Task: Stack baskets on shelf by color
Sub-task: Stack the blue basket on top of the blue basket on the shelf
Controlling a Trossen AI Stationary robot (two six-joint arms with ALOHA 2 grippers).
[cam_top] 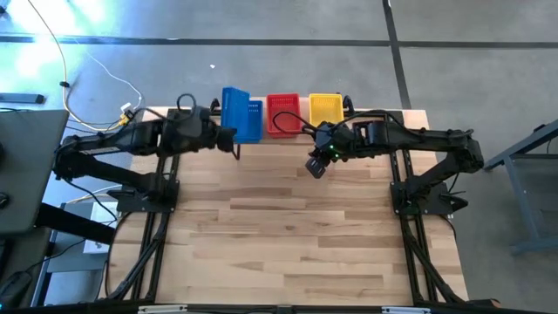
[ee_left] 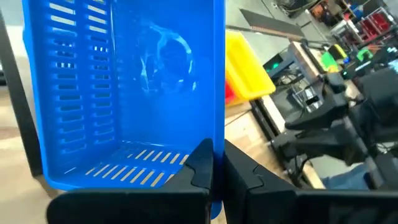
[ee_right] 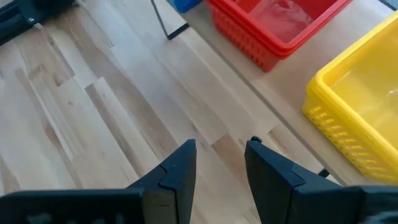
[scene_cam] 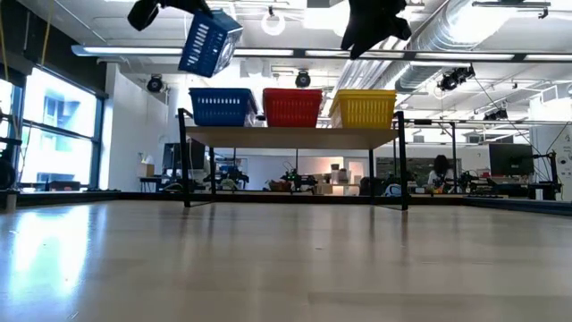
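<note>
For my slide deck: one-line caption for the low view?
Left tool holds a tilted blue basket above the shelf bearing blue, red and yellow baskets.

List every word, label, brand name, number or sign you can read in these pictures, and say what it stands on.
None can be read.
The held blue basket, the red basket and the yellow basket carry no print.
The room's far benches: anything there is too small to read.
</note>
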